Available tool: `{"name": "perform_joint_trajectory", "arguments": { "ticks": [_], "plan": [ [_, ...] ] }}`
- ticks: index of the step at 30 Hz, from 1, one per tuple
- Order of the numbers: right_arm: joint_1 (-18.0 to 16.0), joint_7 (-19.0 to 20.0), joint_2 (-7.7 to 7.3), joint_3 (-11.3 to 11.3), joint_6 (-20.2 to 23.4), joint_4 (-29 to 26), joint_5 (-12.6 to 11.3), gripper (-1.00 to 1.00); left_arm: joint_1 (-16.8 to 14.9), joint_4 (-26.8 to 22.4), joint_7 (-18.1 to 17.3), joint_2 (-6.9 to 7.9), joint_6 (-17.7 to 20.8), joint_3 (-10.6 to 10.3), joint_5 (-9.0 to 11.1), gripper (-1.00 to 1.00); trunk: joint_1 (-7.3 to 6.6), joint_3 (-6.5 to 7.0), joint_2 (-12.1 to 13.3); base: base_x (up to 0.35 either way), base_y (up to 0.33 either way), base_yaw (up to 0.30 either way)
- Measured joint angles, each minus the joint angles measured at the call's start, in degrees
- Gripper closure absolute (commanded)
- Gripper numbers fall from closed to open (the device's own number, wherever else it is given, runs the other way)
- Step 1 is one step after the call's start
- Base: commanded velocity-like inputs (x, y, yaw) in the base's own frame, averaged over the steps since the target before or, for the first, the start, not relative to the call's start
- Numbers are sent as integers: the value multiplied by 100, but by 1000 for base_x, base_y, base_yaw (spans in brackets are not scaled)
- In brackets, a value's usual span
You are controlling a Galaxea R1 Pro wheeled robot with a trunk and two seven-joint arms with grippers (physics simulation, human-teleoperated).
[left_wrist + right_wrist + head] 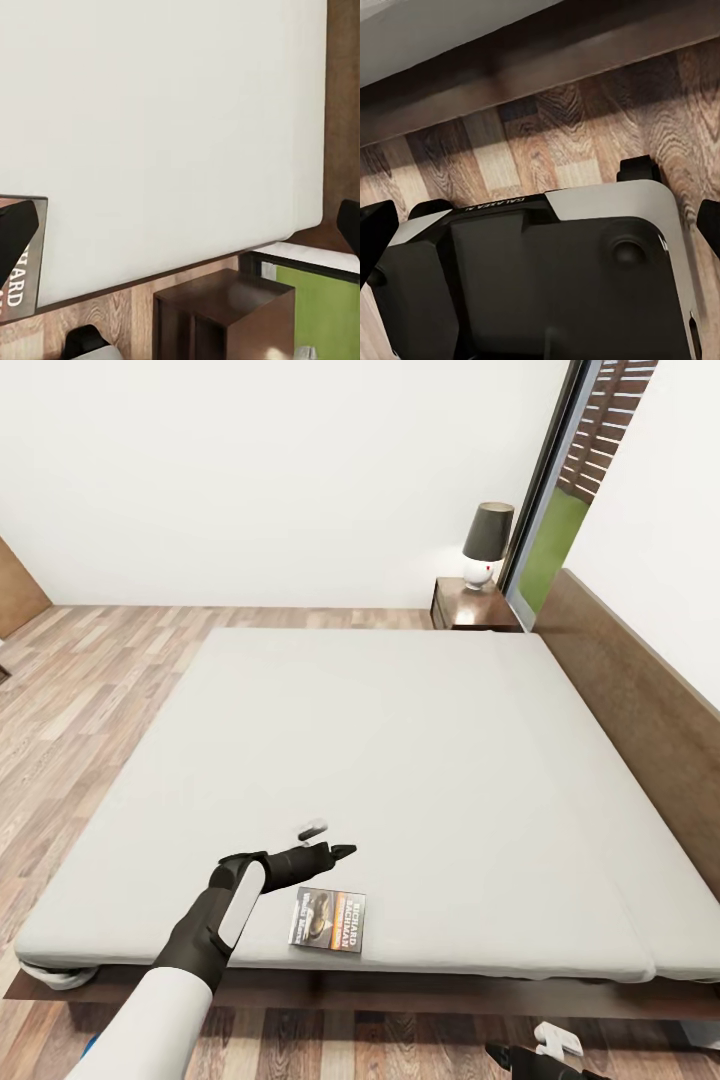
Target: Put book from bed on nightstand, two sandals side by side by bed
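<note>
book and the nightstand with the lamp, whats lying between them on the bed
Nothing: in the head view only bare pale mattress of the bed stretches from the book to the nightstand beyond its far corner.

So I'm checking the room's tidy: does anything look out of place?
Only the book: it lies flat on the bed, near its near edge, beside the left gripper. The nightstand holds just a lamp.
</note>
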Motion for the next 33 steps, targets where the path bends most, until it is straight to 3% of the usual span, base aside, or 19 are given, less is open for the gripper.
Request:
{"name": "perform_joint_trajectory", "arguments": {
  "ticks": [23, 26, 29, 33],
  "plan": [
    [-1, 64, -2, 35, 8, -33, 18, -100, 0, 0, 8, -5, 0, -5, -3, -100, 506, -414, -924, 0, 0, 0],
    [-1, 390, -1, 164, 9, -52, 93, -100, 0, 0, 8, -5, 0, -6, -4, -100, 572, -468, -1044, 0, 0, 0],
    [0, 923, -3, 518, 10, -58, 247, -100, 0, 0, 8, -5, 0, -8, -4, -100, 638, -522, -1165, 0, 0, 0],
    [-3, 1122, -3, 691, 10, -43, 309, -100, 0, 0, 8, -5, 0, -9, -4, -100, 726, -594, -1326, 0, 0, 0]
  ]
}}
